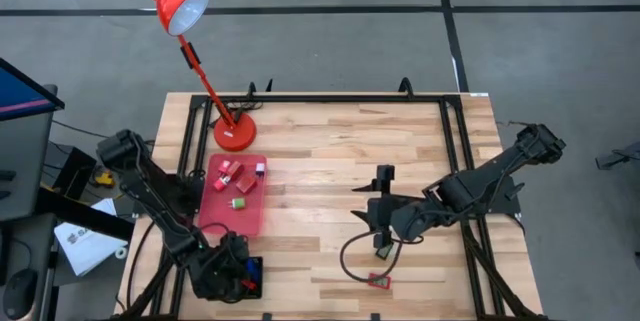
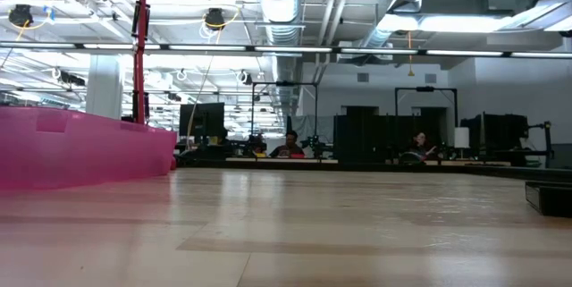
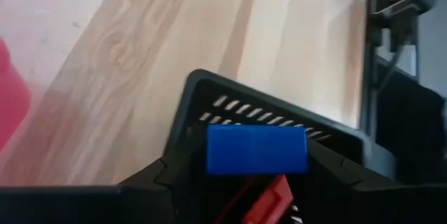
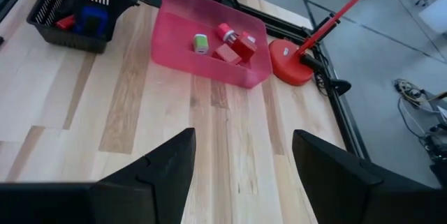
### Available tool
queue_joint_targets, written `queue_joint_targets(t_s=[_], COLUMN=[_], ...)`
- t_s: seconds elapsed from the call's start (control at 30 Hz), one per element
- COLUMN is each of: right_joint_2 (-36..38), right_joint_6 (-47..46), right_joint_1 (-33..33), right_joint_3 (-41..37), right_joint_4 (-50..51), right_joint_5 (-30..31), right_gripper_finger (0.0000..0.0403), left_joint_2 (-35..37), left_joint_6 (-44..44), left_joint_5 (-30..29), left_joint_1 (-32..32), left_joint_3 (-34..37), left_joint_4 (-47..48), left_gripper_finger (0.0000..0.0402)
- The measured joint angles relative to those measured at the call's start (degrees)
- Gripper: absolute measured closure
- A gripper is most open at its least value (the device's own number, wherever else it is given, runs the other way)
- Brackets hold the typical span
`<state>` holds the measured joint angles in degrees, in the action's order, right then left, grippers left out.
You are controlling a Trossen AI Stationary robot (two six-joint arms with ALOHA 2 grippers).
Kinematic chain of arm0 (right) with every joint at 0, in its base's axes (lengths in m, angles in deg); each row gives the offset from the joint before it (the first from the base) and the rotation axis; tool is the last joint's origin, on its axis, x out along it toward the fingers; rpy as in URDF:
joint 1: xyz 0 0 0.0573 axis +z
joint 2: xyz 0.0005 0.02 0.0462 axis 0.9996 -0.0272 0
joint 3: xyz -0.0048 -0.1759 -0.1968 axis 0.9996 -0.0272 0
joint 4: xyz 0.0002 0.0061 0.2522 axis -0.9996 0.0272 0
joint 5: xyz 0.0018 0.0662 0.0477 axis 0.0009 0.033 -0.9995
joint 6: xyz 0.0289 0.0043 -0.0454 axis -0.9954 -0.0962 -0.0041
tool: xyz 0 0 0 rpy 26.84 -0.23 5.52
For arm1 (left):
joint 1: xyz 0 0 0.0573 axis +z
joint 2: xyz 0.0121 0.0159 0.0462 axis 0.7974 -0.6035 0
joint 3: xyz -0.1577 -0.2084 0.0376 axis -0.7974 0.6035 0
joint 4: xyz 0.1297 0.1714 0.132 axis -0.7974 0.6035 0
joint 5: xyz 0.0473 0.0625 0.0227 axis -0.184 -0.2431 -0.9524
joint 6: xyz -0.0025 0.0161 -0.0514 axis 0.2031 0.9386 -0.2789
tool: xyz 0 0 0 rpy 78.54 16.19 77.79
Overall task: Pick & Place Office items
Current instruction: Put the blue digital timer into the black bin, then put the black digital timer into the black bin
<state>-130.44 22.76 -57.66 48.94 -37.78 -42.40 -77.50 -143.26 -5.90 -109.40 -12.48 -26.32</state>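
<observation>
A black basket (image 3: 279,112) stands at the table's near left corner, and my left gripper (image 3: 257,175) is low over it, shut on a small blue block (image 3: 257,149). A red piece (image 3: 269,199) lies in the basket under the block. The pink tray (image 4: 209,63), just beyond the basket, holds several tiny pieces, mostly red (image 4: 237,46), plus a pale green one (image 4: 200,42). My right gripper (image 4: 241,140) hangs open above bare wood at mid-table (image 1: 375,223), holding nothing. A small red piece (image 1: 380,281) lies on the table near it. My left gripper has the blue block (image 3: 216,151) pinched between its two fingers, one on each short end. The block sits level across the gap, in front of the basket's far wall. Whether its underside touches the red piece below cannot be seen.
The red desk lamp's base (image 1: 234,133) stands beyond the pink tray, and its arm slants up over the far left. A dark cable (image 1: 350,256) loops in the air by the right gripper. Black frame rails (image 1: 455,151) border the table. People sit in the room behind.
</observation>
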Motion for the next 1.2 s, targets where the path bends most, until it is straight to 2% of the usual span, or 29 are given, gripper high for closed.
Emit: queue_joint_targets(t_s=[0.43,0.53,0.67,0.8,0.97,1.1,1.2], right_joint_2=[0.0,0.0,0.02,-0.02,-0.31,-0.31,-0.31], right_joint_6=[-1.9,-2.33,-4.9,-10.18,-25.63,-40.01,-42.36], right_joint_1=[0.38,0.69,0.73,0.68,0.04,0.28,2.5], right_joint_3=[0.0,0.0,-1.08,-6.42,-16.19,-22.45,-25.89], right_joint_4=[1.45,2.84,4.85,5.43,6.59,9.91,8.09], right_joint_5=[-0.01,0.01,-0.09,-1.03,-6.36,-16.02,-24.78], right_gripper_finger=[0.0171,0.0171,0.0171,0.0171,0.0171,0.0171,0.0171], left_joint_2=[6.27,7.62,9.91,11.64,11.75,13.48,15.76], left_joint_6=[2.91,5.75,15.7,30.24,50.61,59.2,64.05], left_joint_5=[0.22,-0.68,-5.84,-8.42,-8.26,-2.43,4.1], left_joint_1=[-0.05,-0.13,-0.46,0.15,4.19,10.09,14.32], left_joint_3=[0.0,0.0,0.0,-0.02,-0.04,-0.6,-1.91], left_joint_4=[0.43,-0.31,-5.9,-15.19,-24.9,-25.77,-26.13], left_gripper_finger=[0.0154,0.0145,0.0138,0.0135,0.0137,0.0137,0.0137])
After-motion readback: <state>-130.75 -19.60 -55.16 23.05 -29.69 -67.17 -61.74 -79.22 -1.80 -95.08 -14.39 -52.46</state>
